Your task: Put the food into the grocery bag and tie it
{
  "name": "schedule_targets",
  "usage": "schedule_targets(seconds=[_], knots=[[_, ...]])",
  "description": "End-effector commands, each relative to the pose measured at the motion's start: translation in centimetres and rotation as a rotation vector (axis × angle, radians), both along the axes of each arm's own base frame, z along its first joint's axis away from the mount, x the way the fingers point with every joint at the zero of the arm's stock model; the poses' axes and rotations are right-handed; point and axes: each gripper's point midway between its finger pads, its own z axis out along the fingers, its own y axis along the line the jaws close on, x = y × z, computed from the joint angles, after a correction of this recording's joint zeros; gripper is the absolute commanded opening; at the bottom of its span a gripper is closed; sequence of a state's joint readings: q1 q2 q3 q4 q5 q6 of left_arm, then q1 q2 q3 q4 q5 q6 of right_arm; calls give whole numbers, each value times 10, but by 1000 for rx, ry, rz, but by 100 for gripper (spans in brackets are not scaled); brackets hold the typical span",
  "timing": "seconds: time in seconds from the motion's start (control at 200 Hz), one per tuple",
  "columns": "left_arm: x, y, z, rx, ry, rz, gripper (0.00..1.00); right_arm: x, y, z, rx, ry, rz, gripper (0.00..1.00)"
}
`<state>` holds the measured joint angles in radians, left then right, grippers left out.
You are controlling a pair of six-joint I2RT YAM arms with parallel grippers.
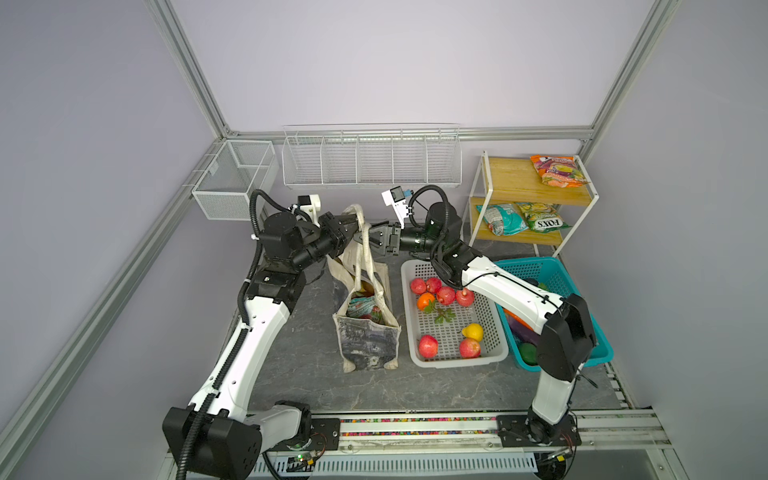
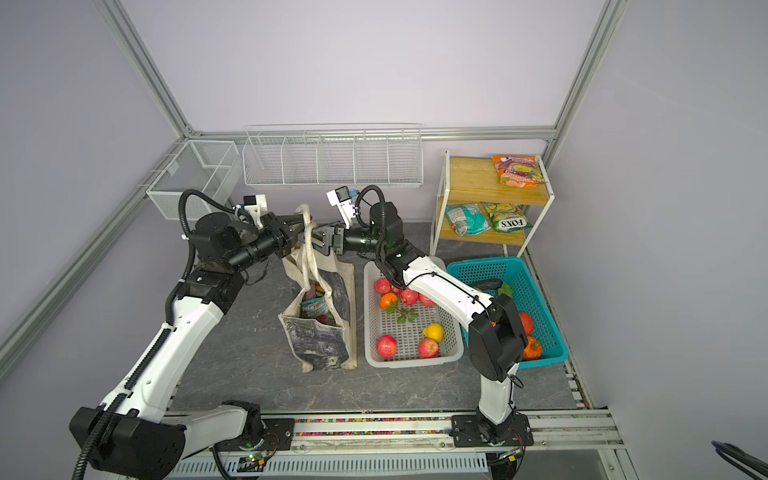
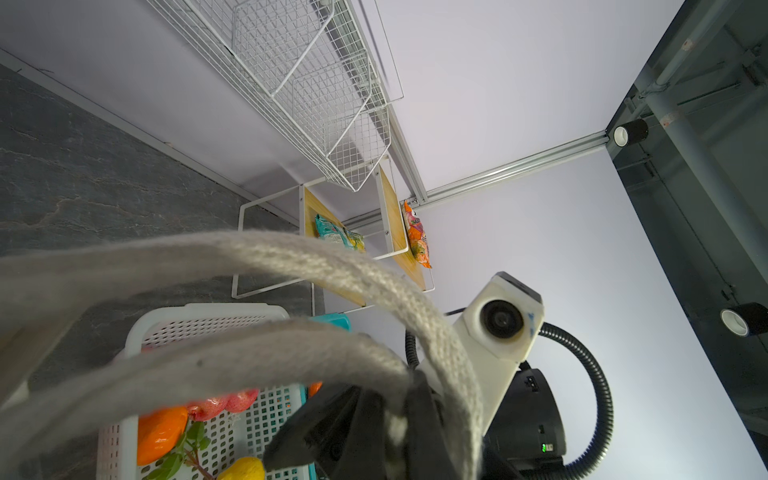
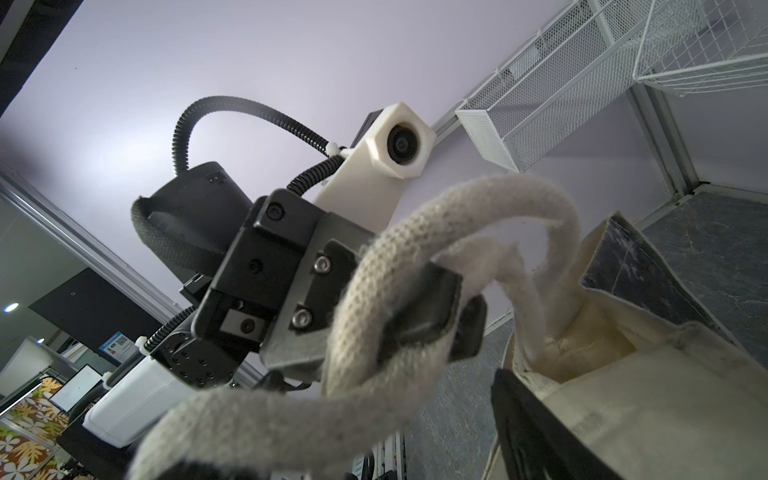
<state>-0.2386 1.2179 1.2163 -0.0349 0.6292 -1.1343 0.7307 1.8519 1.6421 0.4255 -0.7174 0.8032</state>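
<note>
The cream grocery bag (image 1: pixel 368 338) (image 2: pixel 318 338) stands on the dark table, its mouth open. Inside it lie a teal snack packet (image 1: pixel 360 308) and other food. Its long handles (image 1: pixel 362 226) (image 4: pixel 415 232) are pulled up above the bag. My left gripper (image 1: pixel 352 231) (image 2: pixel 297 231) (image 3: pixel 395 419) is shut on a handle strap, which the right wrist view shows pinched between its fingers (image 4: pixel 432 307). My right gripper (image 1: pixel 375 240) (image 2: pixel 319 240) (image 4: pixel 340 419) faces it from the other side and is open, with a strap running between its spread fingers (image 4: pixel 519 415).
A white perforated basket (image 1: pixel 496 332) with red, orange and yellow fruit sits right of the bag. Beyond it a teal basket (image 1: pixel 561 274) holds more produce. A wooden shelf (image 1: pixel 511 178) with snack packets stands at the back right. Wire racks (image 1: pixel 370 162) hang on the back wall.
</note>
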Motion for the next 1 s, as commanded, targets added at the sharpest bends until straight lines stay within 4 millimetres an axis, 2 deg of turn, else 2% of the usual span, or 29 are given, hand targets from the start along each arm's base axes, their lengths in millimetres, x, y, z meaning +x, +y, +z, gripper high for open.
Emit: schedule_targets(seconds=[0.0, 0.185, 0.34, 0.475, 0.745, 0.995], knots=[[-9, -4, -6, 11, 4, -37, 0, 19, -9, 33, 112, -18, -81, 78], [-11, -4, -8, 17, 6, -40, 0, 27, -10, 34, 135, 9, -107, 71], [-11, -4, -12, 20, 11, -40, 0, 28, -6, 31, 136, 32, -102, 69], [-11, -3, -10, 29, 6, -37, 0, 23, -3, 25, 112, 41, -77, 62], [-7, 1, 8, 28, -25, -18, 0, 6, 1, 5, 31, 50, -7, 40], [0, 1, 18, 17, -56, -10, 0, -2, 6, -9, -16, 63, 33, 39]])
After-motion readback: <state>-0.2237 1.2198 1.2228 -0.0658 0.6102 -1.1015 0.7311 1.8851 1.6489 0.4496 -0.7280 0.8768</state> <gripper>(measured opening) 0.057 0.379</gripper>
